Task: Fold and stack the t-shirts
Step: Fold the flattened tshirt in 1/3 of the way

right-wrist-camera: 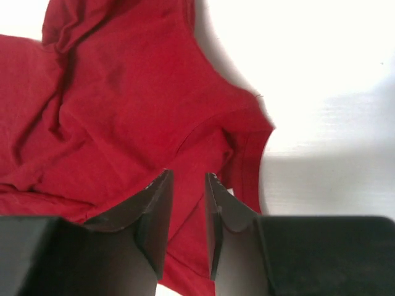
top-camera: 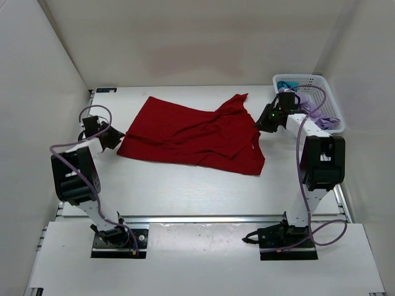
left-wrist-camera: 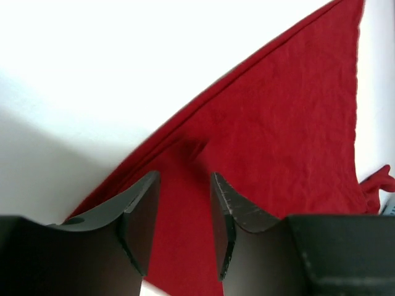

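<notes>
Three t-shirts are in view, one on the worktop [top-camera: 185, 185] and two in a basket. The single dark red t-shirt [top-camera: 191, 132] lies spread out and wrinkled between the two grippers, with one corner bunched up at its far edge.

The left gripper [left-wrist-camera: 183, 182] sits low at the shirt's left edge. Its two fingers [left-wrist-camera: 139, 216] are spread, with a clear gap between them. Red cloth shows through that gap and stretches away ahead of the gripper, and nothing is pinched. Bare worktop lies ahead and to the left of it, past the shirt's straight folded edge.

The right gripper [right-wrist-camera: 188, 182] sits at the opposite side of the same shirt, over a curved, stitched edge of the cloth. Its two fingers also stand apart, with a narrower gap, and red fabric shows between and ahead of them. No cloth is clamped there either. White worktop lies ahead and to its right.

One white lattice basket [top-camera: 321, 83] stands just behind the right gripper's wrist, at the far right corner of the worktop. It holds one lavender t-shirt [top-camera: 322, 116], crumpled and spilling over the near rim, and one teal t-shirt [top-camera: 285, 84], of which only a small part shows.
</notes>
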Robot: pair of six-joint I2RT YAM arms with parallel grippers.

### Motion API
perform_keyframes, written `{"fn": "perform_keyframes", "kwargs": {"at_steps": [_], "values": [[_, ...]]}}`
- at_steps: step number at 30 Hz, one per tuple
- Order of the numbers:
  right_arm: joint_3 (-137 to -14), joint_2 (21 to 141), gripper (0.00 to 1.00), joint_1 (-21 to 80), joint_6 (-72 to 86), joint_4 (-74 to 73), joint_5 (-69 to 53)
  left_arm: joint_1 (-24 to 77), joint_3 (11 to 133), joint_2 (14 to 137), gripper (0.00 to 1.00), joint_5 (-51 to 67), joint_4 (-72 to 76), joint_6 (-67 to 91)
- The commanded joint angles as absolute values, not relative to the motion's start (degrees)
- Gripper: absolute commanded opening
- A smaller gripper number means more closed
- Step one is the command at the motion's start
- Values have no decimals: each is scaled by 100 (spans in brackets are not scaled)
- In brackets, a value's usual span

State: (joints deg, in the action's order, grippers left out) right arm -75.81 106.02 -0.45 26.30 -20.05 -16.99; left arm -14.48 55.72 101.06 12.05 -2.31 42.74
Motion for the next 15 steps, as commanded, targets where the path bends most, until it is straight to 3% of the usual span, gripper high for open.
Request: {"fn": "perform_keyframes", "kwargs": {"at_steps": [1, 4, 5, 6, 10, 11, 15], "values": [[-7341, 9803, 27, -35, 2627, -1749, -1618, -1520, 5144, 8950, 46, 985, -106, 4166], [-6315, 8811, 29, 166, 2925, -1382, -1477, -1599, 4555, 8579, 40, 993, -176, 4149], [-5771, 8363, 21, 219, 3014, -1136, -1468, -1669, 4300, 8465, 38, 1028, -202, 4166], [-5539, 8158, 3, 263, 3067, -1038, -1511, -1696, 4185, 8446, 38, 1081, -220, 4157], [-4221, 7121, 0, 439, 3217, -923, -1380, -2003, 3570, 8455, 43, 1264, -97, 4227], [-3940, 7015, 1, 448, 3234, -1036, -1371, -2013, 3525, 8472, 45, 1318, -71, 4254], [-3289, 6654, 28, 221, 3313, -1090, -1590, -1942, 3805, 8814, 47, 1187, -150, 4210]]}}
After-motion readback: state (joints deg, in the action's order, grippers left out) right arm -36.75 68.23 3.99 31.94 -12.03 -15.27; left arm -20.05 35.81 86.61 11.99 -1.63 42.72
